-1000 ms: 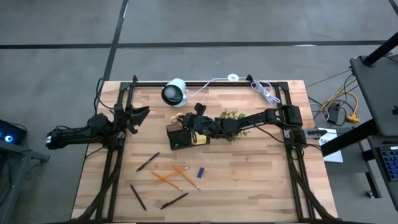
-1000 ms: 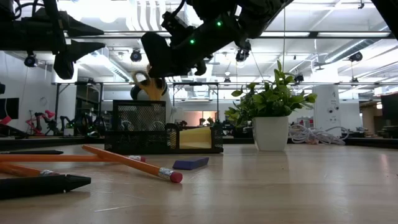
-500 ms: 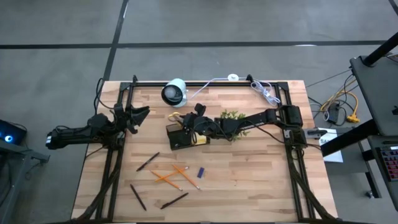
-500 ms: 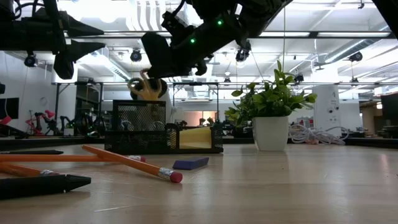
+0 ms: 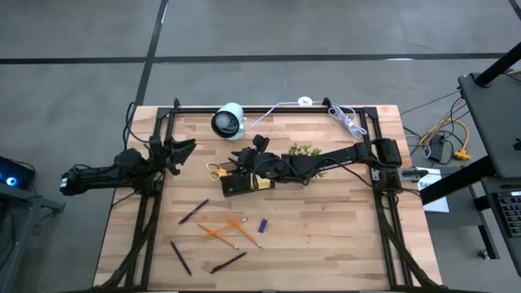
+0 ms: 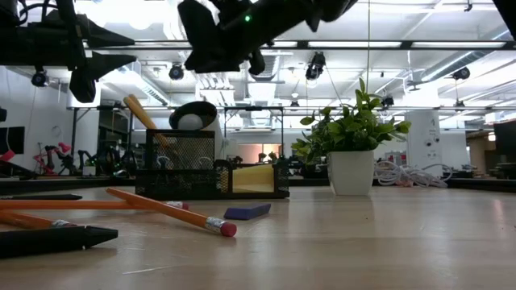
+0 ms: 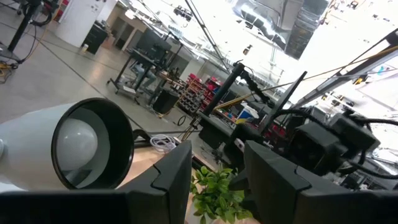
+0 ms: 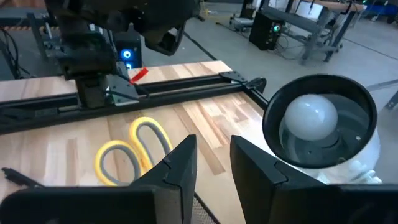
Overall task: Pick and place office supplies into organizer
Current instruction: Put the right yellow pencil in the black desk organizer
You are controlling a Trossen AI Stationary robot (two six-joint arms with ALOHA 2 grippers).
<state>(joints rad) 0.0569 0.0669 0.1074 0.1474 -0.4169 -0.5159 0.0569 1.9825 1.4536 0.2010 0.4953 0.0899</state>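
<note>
Now the yellow-handled scissors are no longer gripped: a second ago they were held upright over the organizer; they are now seen tipped, blades down in its tall mesh cup, handles leaning out past the organizer's left side.
- Right gripper: released, fingers apart with nothing between them, raised above the cup. One item is judged delivered, though lodged at a slant.
- Left gripper: parked at the left edge of the bench, fingers parted, empty.
- Organizer: set mid-bench, toward the far edge; a yellow sticky-note pad is seen in its low compartment.
- Still loose toward the near edge: orange pencils, black pens, a small blue piece.
- Surroundings: a white lamp near the far edge, a potted plant just right of the organizer.
- Obstruction: the slanted handles may be fouled when further items are lowered into the cup.
</note>
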